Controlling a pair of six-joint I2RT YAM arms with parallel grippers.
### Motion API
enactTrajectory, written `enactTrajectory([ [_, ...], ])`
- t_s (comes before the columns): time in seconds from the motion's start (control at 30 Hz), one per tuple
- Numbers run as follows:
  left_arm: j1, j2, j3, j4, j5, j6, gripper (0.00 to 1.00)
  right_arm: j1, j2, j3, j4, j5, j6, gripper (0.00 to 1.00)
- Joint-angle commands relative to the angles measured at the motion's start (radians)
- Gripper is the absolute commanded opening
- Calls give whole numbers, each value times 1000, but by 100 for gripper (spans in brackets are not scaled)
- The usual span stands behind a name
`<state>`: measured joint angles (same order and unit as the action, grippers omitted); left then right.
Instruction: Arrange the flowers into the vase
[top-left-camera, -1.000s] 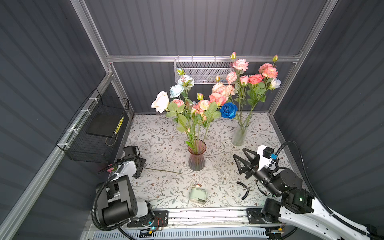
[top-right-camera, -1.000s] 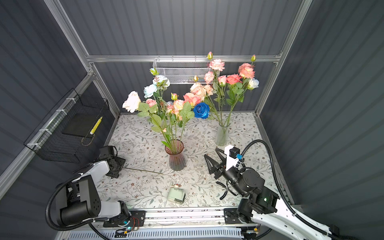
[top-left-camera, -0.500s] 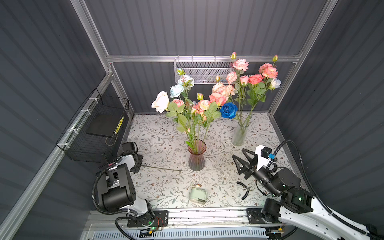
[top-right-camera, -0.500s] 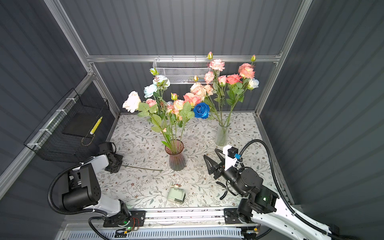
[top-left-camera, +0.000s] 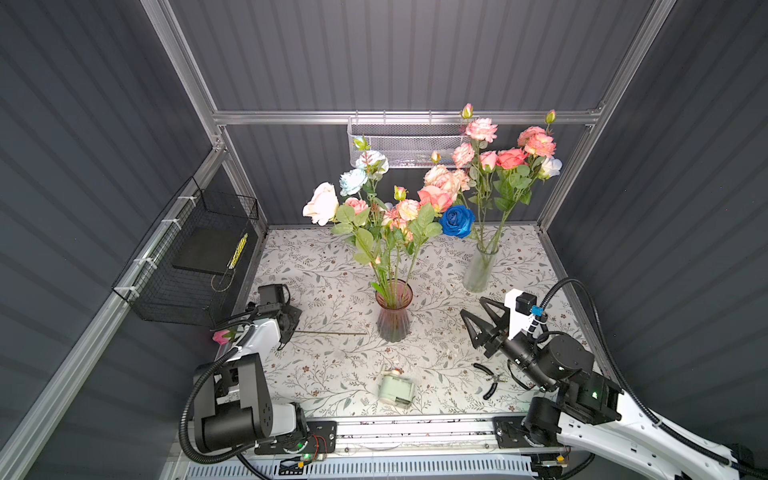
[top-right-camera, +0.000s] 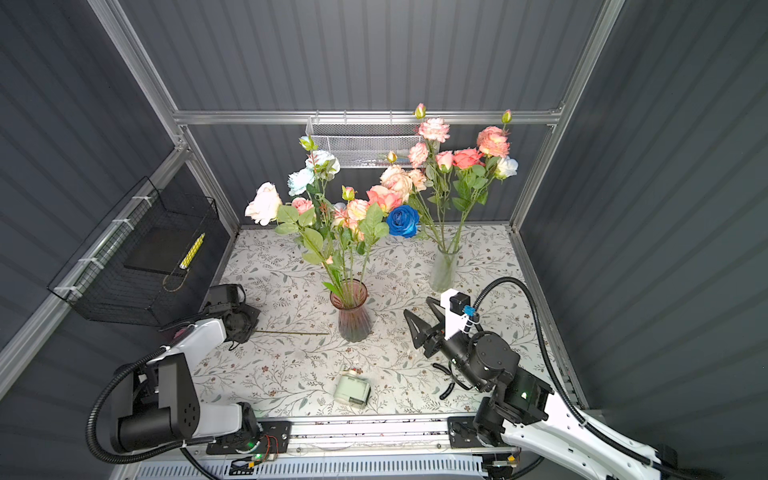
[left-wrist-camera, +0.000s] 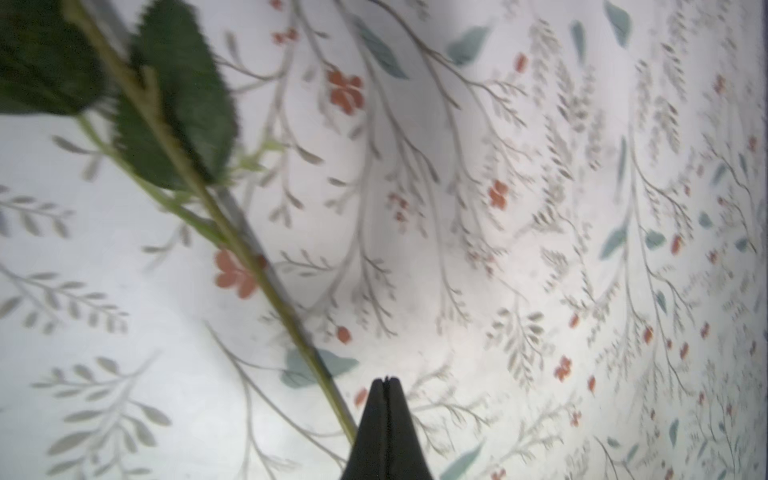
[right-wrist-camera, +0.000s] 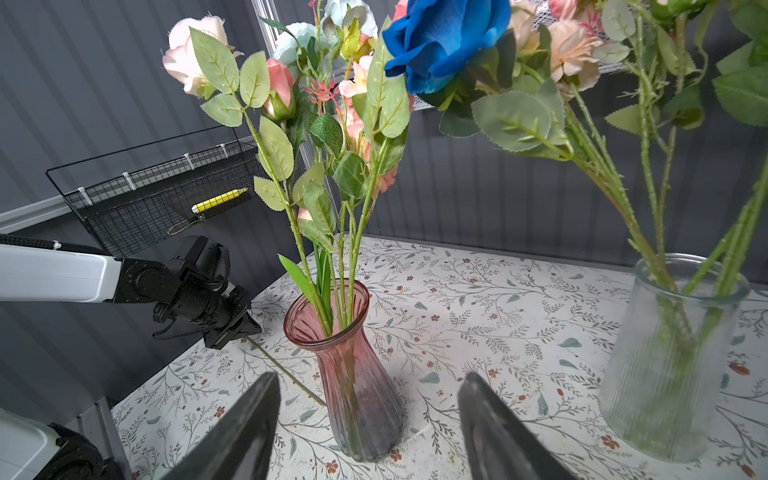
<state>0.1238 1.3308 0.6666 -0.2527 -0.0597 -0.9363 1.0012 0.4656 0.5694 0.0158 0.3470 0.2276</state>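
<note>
L gripper (left-wrist-camera: 386, 380) is seen w/ jaws pressed together, tip low over the floral-printed cloth (top-left-camera: 332, 374) at the table's left side. The loose flower's stem (top-left-camera: 330, 332), thin and green, is laid flat on the cloth, running right from that tip and ending just short of the ribbed pink glass vase (top-left-camera: 392, 320). In the left wrist view it passes just beside the shut tip rather than between the jaws, w/ serrated leaves (left-wrist-camera: 178, 95) further along. A pink bud (top-left-camera: 220, 336) is glimpsed by the L arm. R gripper (top-left-camera: 471, 305) is held w/ jaws wide apart, right of that vase. In it leafy roses (top-left-camera: 386, 216) are stood upright. Others, incl. the deep blue rose (top-left-camera: 457, 221), are in the clear ribbed vase (top-left-camera: 480, 270), far right
</note>
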Motion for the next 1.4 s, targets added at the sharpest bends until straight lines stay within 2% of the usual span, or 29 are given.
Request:
enactTrajectory([
  [0.0,-12,-60,8,-58,-38,38,0,1,-8,20,33,4,3,70],
  [0.13,0,-96,5,-133,-89,28,0,0,-6,21,32,-4,9,70],
  [0.2,36,-96,-3,-130,-73,27,2,1,-6,19,32,-5,11,70],
  [0.27,79,-74,3,-124,-45,33,28,1,-13,11,33,-5,16,70],
  [0.3,100,-57,8,-118,-34,39,37,1,-17,5,35,-4,18,70],
  [0.37,122,-13,27,-115,-23,52,47,0,-25,-3,35,-3,19,70],
  [0.43,133,30,38,-107,-14,53,53,1,-28,-2,30,6,14,70],
  [0.7,139,153,97,-85,9,78,63,0,-43,3,20,12,-3,70],
  [0.77,140,205,130,-107,14,94,63,1,-51,-6,30,18,-7,70],
  [0.87,140,250,138,-97,17,98,55,0,-55,-6,27,23,-21,70],
  [1.1,122,286,155,-94,22,118,13,0,-76,-4,24,27,-46,70],
  [1.3,37,342,231,-123,-3,124,0,-1,-91,-16,28,37,-50,71],
  [1.37,21,352,243,-129,-12,123,0,-1,-98,-20,26,35,-48,71],
])
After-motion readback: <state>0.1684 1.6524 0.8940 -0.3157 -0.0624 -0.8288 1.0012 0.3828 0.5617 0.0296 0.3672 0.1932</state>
